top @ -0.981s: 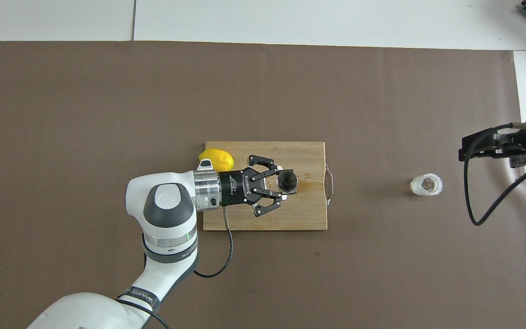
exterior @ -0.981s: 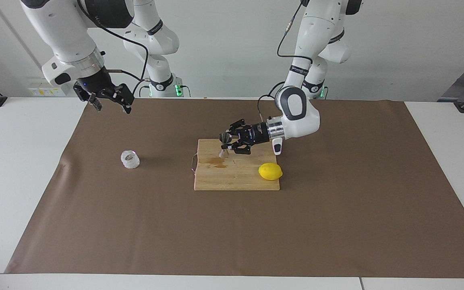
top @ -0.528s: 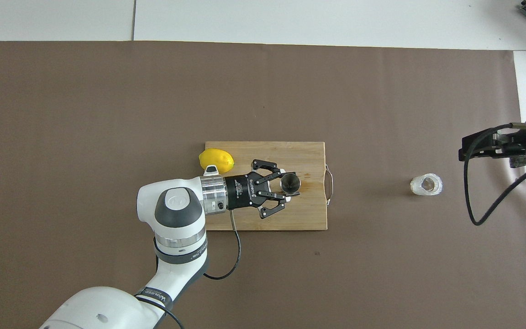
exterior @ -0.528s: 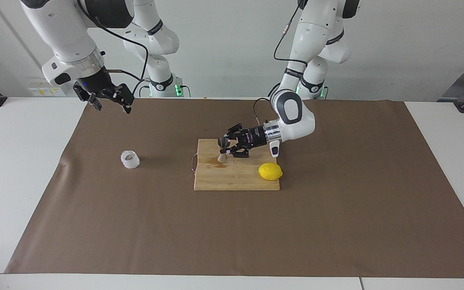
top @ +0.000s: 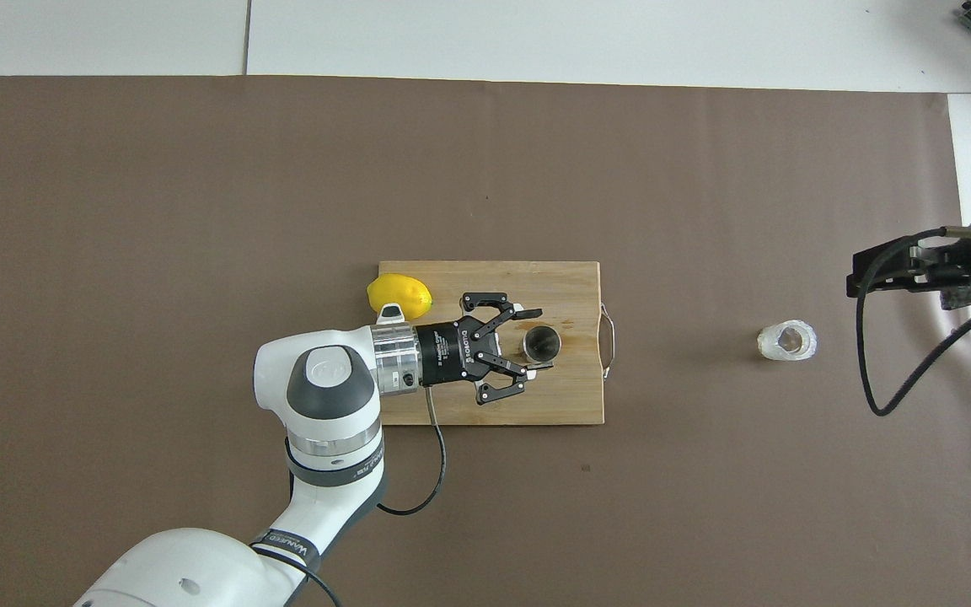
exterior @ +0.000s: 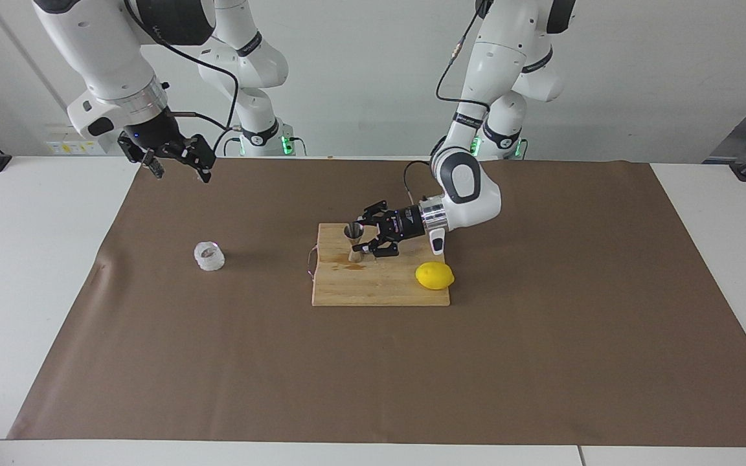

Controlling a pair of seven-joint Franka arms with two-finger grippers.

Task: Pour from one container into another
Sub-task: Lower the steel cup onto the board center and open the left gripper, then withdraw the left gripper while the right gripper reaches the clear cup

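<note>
Jigger set down and let go on the cutting board [exterior: 379, 285]

We see the left gripper [top: 533, 341], clamped on the steel jigger [top: 541, 344] a few seconds ago, now with fingers parted around it as it stands upright on the board, forearm low and level. The right gripper [exterior: 175, 162] waits raised, fingers wide open, near the glass cup [exterior: 208, 256] toward its end.

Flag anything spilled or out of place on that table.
A dark wet-looking stain marks the cutting board beside the upright jigger, likely spilled liquid. The glass cup and lemon look undisturbed.
</note>
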